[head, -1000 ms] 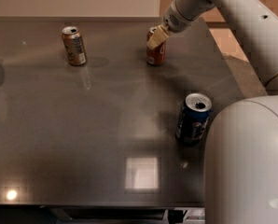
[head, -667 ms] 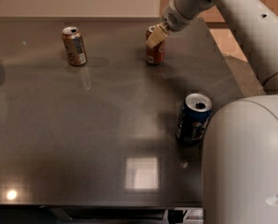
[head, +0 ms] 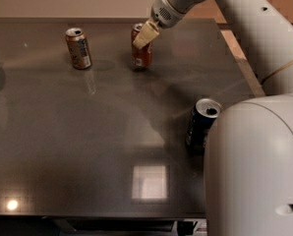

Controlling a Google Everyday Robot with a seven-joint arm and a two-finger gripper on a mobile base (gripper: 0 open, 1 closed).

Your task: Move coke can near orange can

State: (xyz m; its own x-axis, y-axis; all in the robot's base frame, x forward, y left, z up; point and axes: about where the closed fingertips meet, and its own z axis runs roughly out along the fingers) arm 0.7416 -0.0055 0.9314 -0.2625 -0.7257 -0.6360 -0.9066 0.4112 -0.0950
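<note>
The coke can [head: 142, 57], red with a silver top, is upright at the far middle of the dark table [head: 87, 146]. My gripper [head: 145, 34] comes down from the upper right and is shut on the coke can's top; a cream fingertip [head: 146, 33] covers the can's upper front. The orange can [head: 78, 48], orange-bronze with a white label panel, stands upright at the far left, about two can widths left of the coke can.
A dark blue can [head: 201, 126] stands open-topped at the right, next to my white arm body [head: 257, 166], which fills the lower right. The table's right edge [head: 240, 63] runs beside a tan floor.
My gripper has moved left with the coke can in it, closing part of the gap to the orange can. The orange can and blue can have not moved.
</note>
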